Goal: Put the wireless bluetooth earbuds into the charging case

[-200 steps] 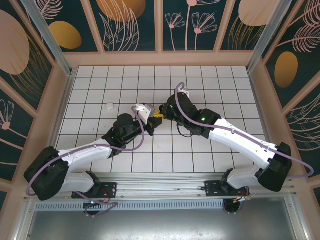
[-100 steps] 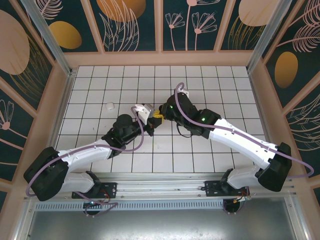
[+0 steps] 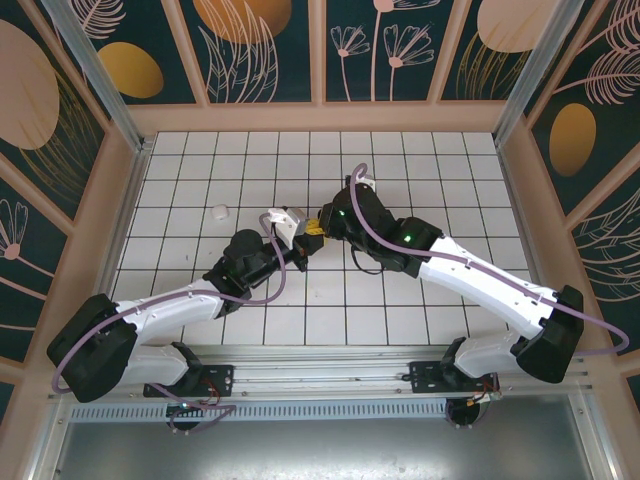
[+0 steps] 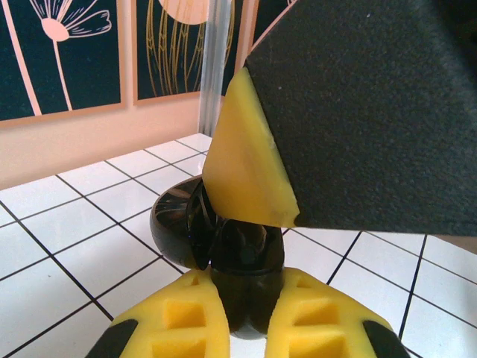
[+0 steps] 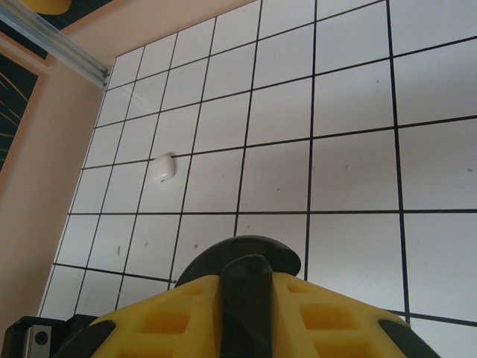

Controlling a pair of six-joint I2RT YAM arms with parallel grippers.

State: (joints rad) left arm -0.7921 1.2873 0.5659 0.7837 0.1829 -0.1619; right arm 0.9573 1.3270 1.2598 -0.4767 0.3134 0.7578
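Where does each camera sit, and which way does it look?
Top external: above and behind, looking down at the tiled table; both arms show.
Left wrist: on the left arm, looking past the left fingers at the black case.
Right wrist: on the right arm, past the right fingers, across tiles.
Top and right wrist share the small white object.

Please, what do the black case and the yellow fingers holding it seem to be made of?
The charging case looks like smooth, glossy black plastic: it carries soft light reflections. The left gripper's yellow fingers look like matte moulded or printed plastic, with recessed pockets and no shine; whether hard or rubbery, I cannot tell.
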